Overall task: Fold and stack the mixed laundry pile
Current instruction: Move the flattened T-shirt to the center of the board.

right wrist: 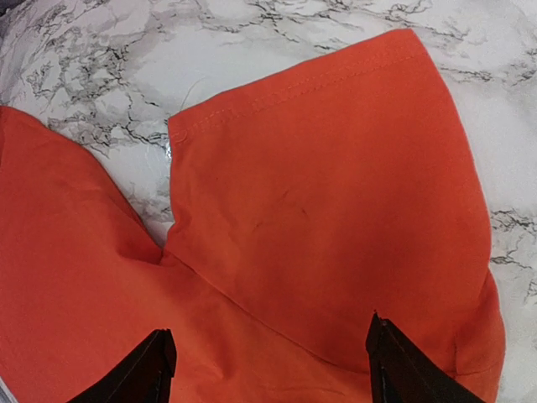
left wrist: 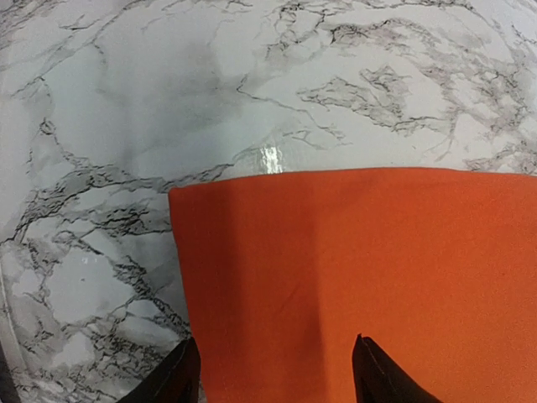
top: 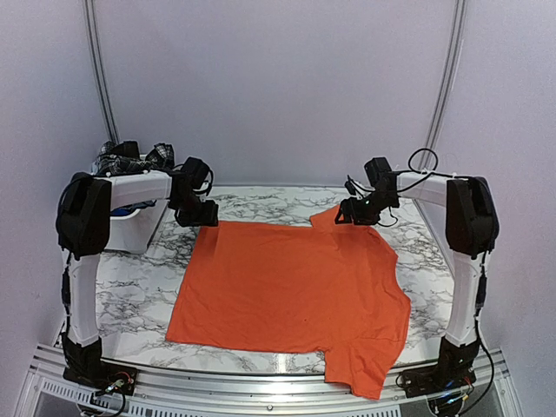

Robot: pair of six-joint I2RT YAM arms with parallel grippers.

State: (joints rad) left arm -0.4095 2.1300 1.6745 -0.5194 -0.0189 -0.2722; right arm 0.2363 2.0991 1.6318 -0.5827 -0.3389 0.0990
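- Nearest the camera in the top view, the two arm bases sat on a metal rail [top: 261,380] along the near edge of the marble-pattern table [top: 130,295].
- The orange T-shirt [top: 291,291] lay spread flat at the middle of the table. Its near sleeve ran over the table edge onto the rail, right of centre.
- The shirt's straight bottom hem faced left and both sleeves lay to the right.
- The left gripper [top: 204,213] hung over the shirt's far left corner. The left wrist view showed its fingertips [left wrist: 180,378] spread apart, holding nothing, with orange cloth below the gap between them.
- Only that view showed the corner square and smooth, lying on bare marble.
- The right gripper [top: 352,211] hung over the far sleeve. The right wrist view showed its fingers [right wrist: 394,365] wide apart, clear of the cloth.
- Only that view showed the sleeve's stitched hem and a few faint dark marks on the fabric.
- At far left, behind the left arm, stood a white bin [top: 139,230] with the black-and-white plaid piece [top: 130,158] heaped over its top.
- A blue piece [top: 132,208] showed inside the bin, too small to make out.
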